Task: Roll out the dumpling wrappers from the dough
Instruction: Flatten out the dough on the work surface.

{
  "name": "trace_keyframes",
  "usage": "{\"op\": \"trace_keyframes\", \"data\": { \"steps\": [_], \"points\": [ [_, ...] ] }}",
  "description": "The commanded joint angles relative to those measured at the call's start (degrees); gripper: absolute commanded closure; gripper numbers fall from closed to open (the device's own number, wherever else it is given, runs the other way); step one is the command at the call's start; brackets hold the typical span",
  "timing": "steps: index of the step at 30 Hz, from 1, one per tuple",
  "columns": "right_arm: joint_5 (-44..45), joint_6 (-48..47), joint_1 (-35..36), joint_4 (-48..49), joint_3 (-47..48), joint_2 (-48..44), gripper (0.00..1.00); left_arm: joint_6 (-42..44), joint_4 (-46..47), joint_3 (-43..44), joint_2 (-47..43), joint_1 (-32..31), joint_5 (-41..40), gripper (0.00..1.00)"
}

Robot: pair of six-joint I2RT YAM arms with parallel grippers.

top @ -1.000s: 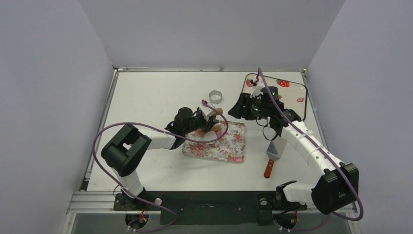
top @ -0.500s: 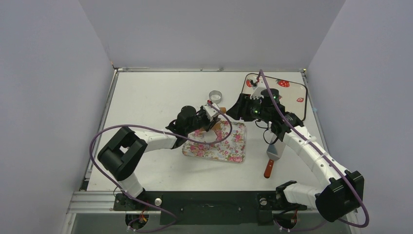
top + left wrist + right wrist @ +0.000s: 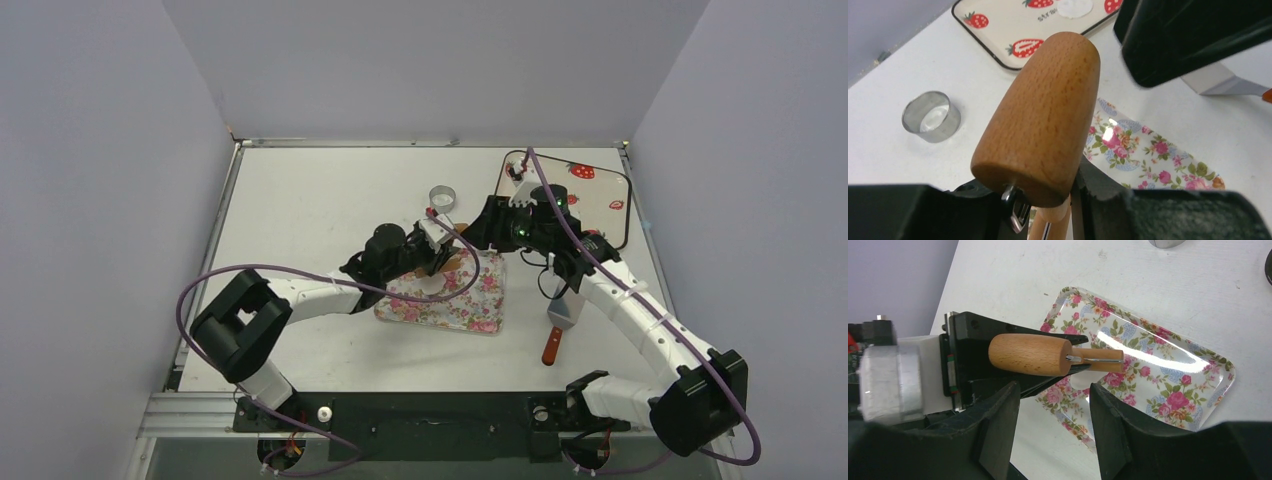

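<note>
Top external: roller [image 3: 1030,355] is being pushed further right across the floral tray [image 3: 1168,385]; right gripper [image 3: 1054,390] is being swung in toward it.
roller is being clamped by left gripper [image 3: 438,252]; right gripper is being held open, empty. A whitish patch of dough [image 3: 1079,383] on the tray is being overhung by the roller tip – likely a two-arm roll being set up.
</note>
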Motion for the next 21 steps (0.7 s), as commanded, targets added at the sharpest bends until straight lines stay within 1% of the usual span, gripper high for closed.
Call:
{"op": "trace_keyframes", "data": {
  "steps": [1,8,11,16,21],
  "points": [
    [2.1,0.2,0.5,2.1,-0.9,-2.2,0.51,-0.6,7.4,-1.9,2.5,0.2,-2.7,1.0],
    [2.5,0.3,0.4,1.6,-1.2,-2.5,0.51,1.7,9.4,-4.2,3.8,0.2,-3.2,1.0],
    [2.1,0.1,0.4,1.5,-0.7,-1.9,0.5,2.6,12.9,-6.6,5.6,0.4,-4.0,1.0],
    [2.3,-0.1,0.4,1.1,-0.6,-2.4,0.51,-1.1,13.7,-11.9,7.6,0.7,-0.6,1.0],
    [2.5,-0.2,0.0,0.7,-1.4,-3.1,0.51,-8.1,13.6,-18.3,8.8,0.2,-3.6,1.0]
  ]
}}
